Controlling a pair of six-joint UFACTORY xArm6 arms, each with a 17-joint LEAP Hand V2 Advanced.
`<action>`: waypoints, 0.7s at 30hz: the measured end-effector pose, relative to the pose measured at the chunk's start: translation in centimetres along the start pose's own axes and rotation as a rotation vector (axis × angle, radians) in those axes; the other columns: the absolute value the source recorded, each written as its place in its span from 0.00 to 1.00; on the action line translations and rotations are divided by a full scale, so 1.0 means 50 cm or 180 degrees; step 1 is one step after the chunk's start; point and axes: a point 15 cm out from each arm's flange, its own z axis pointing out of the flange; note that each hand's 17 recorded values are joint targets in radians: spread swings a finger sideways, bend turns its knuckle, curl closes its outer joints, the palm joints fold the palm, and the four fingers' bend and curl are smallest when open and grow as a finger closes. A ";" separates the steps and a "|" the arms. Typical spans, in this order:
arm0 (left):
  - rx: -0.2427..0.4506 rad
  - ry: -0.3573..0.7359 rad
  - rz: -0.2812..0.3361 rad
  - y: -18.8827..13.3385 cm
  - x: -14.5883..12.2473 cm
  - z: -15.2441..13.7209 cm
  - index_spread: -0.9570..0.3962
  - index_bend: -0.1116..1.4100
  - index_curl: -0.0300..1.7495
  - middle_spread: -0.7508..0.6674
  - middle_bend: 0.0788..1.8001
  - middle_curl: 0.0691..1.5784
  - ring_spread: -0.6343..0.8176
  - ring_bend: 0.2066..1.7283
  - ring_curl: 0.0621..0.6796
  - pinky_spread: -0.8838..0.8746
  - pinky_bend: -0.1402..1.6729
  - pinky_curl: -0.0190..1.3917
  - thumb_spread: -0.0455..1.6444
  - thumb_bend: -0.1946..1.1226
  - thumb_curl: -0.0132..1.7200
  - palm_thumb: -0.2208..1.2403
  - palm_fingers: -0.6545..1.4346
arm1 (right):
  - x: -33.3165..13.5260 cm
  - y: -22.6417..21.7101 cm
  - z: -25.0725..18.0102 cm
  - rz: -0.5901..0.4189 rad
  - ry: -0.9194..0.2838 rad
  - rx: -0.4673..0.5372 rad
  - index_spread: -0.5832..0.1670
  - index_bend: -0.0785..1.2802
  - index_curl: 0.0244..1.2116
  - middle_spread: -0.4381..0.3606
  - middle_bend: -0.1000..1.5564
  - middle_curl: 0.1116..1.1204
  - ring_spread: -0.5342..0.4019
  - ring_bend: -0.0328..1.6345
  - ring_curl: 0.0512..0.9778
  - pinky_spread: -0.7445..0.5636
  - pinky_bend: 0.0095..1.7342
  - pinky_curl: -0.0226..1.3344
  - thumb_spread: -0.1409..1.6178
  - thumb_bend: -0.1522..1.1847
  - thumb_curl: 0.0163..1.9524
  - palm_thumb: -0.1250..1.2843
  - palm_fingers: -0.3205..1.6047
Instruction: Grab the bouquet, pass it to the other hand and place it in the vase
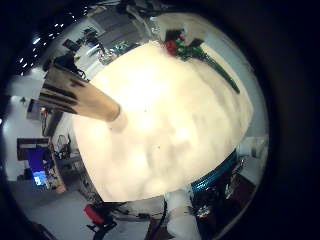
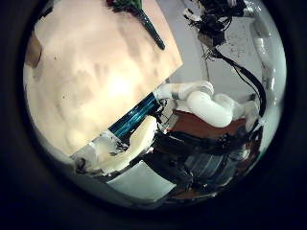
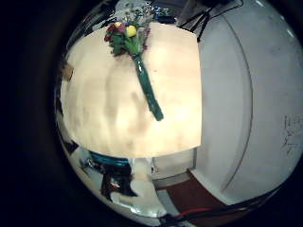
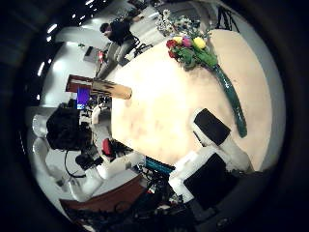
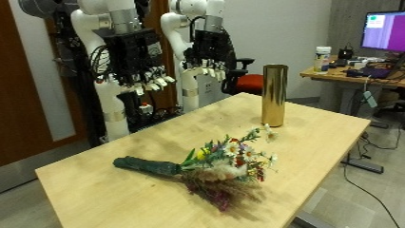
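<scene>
A: In the outside view, nothing of the task looks done. The bouquet (image 5: 209, 166) lies flat on the bench (image 5: 88, 180), and the vase (image 5: 274, 95) stands upright and empty near the far edge, well apart from it.

B: And the hands?

A: The right hand (image 5: 144, 84) and the left hand (image 5: 211, 65) hang above the back of the bench, fingers relaxed, holding nothing. Picking, passing and placing are all left.

B: What do the palm views add?

A: The left little finger side shows the vase (image 1: 80, 95) close. The left thumb side gives only the stem end. The right little finger side shows the whole bouquet (image 3: 142, 76) from above. The right thumb side shows bouquet (image 4: 208, 63) and vase (image 4: 101, 89) together.
</scene>
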 end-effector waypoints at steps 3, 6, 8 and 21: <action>-0.0026 0.0000 0.0032 0.006 0.005 0.010 0.74 0.18 0.19 0.64 0.07 0.15 0.74 0.19 0.27 0.72 0.23 0.25 0.59 0.13 0.19 0.41 0.36 | 0.012 -0.010 -0.004 0.0063 -0.0008 0.0041 0.36 0.19 0.24 0.68 0.17 0.17 0.81 0.25 0.19 0.86 0.14 0.25 0.75 0.10 0.18 0.64 0.26; -0.0018 0.0001 0.0039 0.006 0.006 0.011 0.74 0.18 0.19 0.64 0.06 0.16 0.73 0.19 0.27 0.71 0.23 0.25 0.59 0.13 0.19 0.41 0.36 | 0.021 -0.013 0.004 0.0114 -0.0029 0.0016 0.38 0.19 0.24 0.70 0.17 0.17 0.81 0.25 0.19 0.86 0.14 0.25 0.75 0.10 0.18 0.64 0.26; -0.0012 0.0009 0.0037 0.004 0.005 0.011 0.74 0.18 0.19 0.64 0.07 0.16 0.73 0.19 0.26 0.71 0.23 0.25 0.59 0.13 0.19 0.41 0.36 | 0.024 -0.020 0.014 0.0128 -0.0036 -0.0026 0.39 0.19 0.24 0.70 0.17 0.17 0.81 0.25 0.19 0.86 0.14 0.25 0.76 0.10 0.18 0.64 0.26; -0.0046 0.0018 -0.0047 -0.015 -0.026 0.020 0.74 0.18 0.19 0.65 0.06 0.16 0.73 0.19 0.25 0.71 0.23 0.24 0.59 0.13 0.19 0.41 0.37 | 0.050 -0.041 0.031 0.0486 -0.0104 -0.0145 0.49 0.17 0.23 0.77 0.18 0.19 0.83 0.27 0.20 0.87 0.14 0.25 0.75 0.10 0.18 0.64 0.28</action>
